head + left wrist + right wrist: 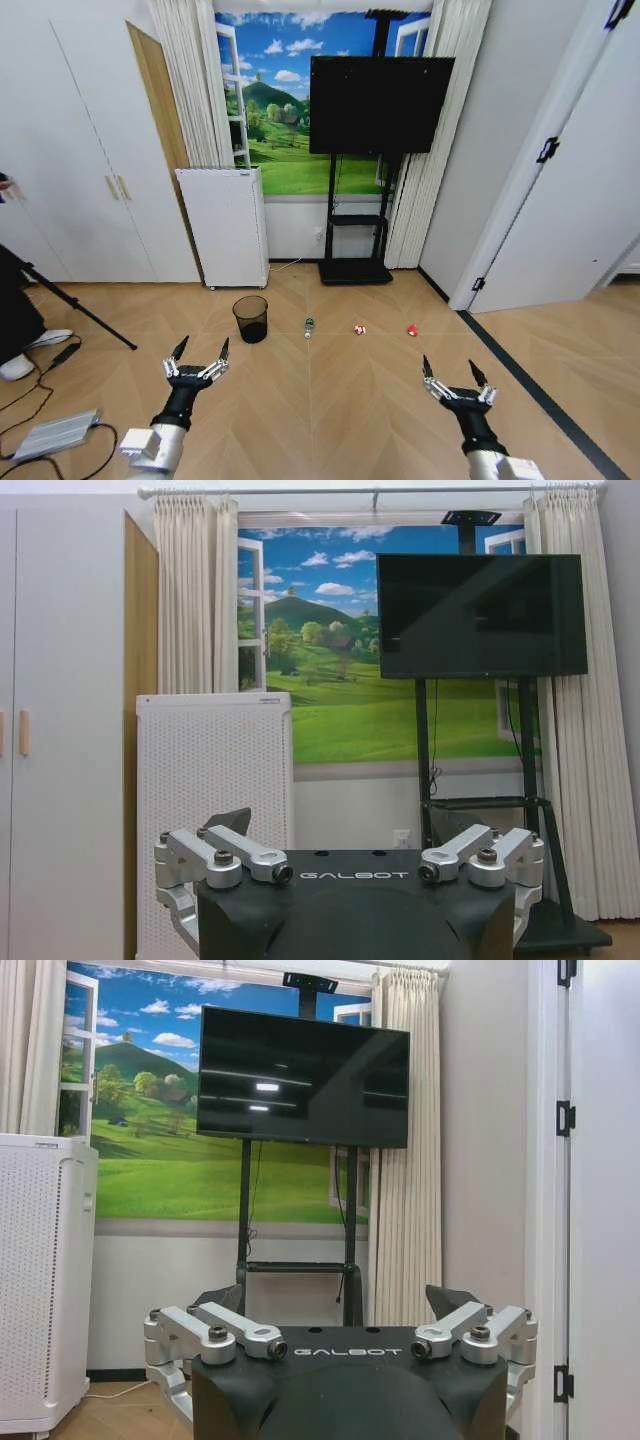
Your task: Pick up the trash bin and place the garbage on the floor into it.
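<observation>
Head view, with both arms raised ahead of me over the floor [330,400], light herringbone parquet. My left gripper [198,355] hangs low on the left, fingers spread wide and holding nothing, their dark tips pointing away from me. My right gripper [448,373] hangs low on the right in the same pose, fingers also spread and empty. The two are well apart, neither touching anything.

The trash bin [250,318], a small black wire-mesh basket, stands upright on the floor beyond the left gripper, in front of the tall white perforated appliance [224,226]. The garbage lies in a rough row to the bin's right: first a clear bottle [309,327] with a green label, near the bin; then a red-and-white wrapper [359,329]; then a small red piece [412,329] farthest right. All three rest on the floor, apart from one another and from the bin.

Behind them a black television [380,104] on a black stand [356,240] stands against a wall with a landscape mural, curtains on either side.

Left wrist view: the left gripper [350,865] faces the white appliance [214,800] and the television [480,615], its metal linkages spread to either side. Right wrist view: the right gripper [340,1340] faces the television [302,1078], linkages likewise spread.
</observation>
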